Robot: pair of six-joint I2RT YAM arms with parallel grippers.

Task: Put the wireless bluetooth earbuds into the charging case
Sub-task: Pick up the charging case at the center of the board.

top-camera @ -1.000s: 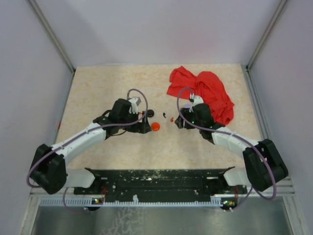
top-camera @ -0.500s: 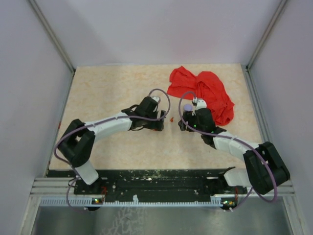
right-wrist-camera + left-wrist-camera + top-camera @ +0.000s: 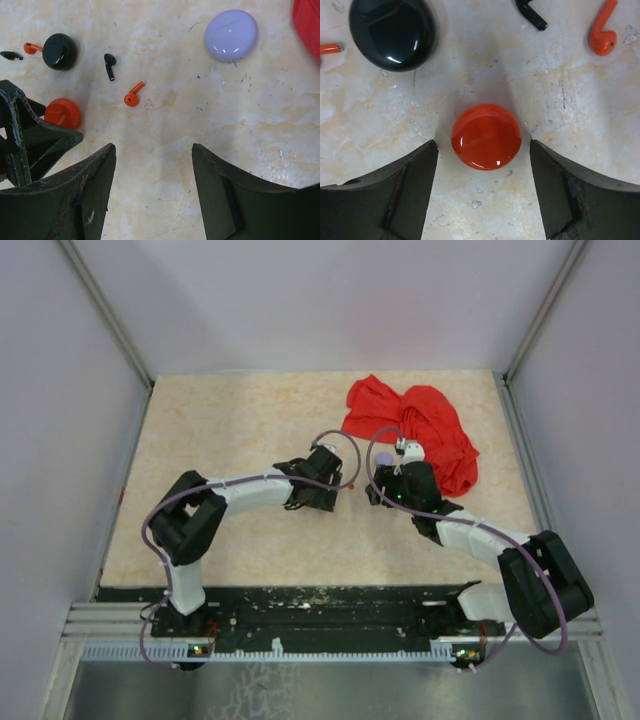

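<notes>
End effector of left arm advanced, straddling red disc.

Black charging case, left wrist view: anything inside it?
Cannot tell: the black charging case looks closed, glossy shell covering the inside. A black earbud and an orange earbud lie outside on the table.

Glossy round black charging case lies flat; black earbud and orange earbud lie loose nearby.

You look down on beige marbled counter, scuffed and speckled close up. Plain pale grey walls box it on three sides. Metal posts at back corners. Black mounting rail along your near edge. Light soft, even.
</notes>
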